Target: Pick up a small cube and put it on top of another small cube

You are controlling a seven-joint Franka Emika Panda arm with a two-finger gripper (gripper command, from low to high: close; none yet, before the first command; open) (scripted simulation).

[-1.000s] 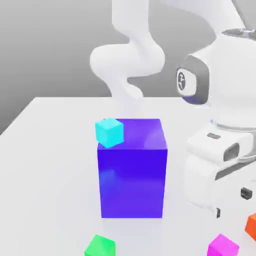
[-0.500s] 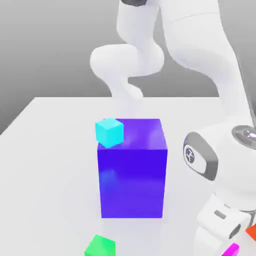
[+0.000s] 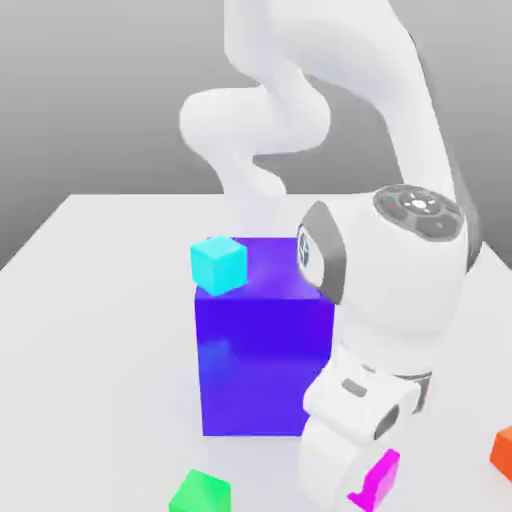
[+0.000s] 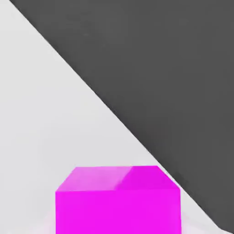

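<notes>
Exterior view: the hand (image 3: 368, 487) is clamped on the small magenta cube (image 3: 380, 478), which sits right between its fingertips, low over the counter (image 3: 100, 330). It looks rigid, light and smooth; flat opposite faces seem the sensible hold.

The white arm (image 3: 390, 290) hides the big blue-violet block's (image 3: 262, 350) lower corner and most of the magenta cube (image 3: 378, 478) — only a sliver shows. Beyond the arm from the block, the orange cube (image 3: 503, 447) is cut by the frame edge — as is the green cube (image 3: 200, 493) before the block.
</notes>
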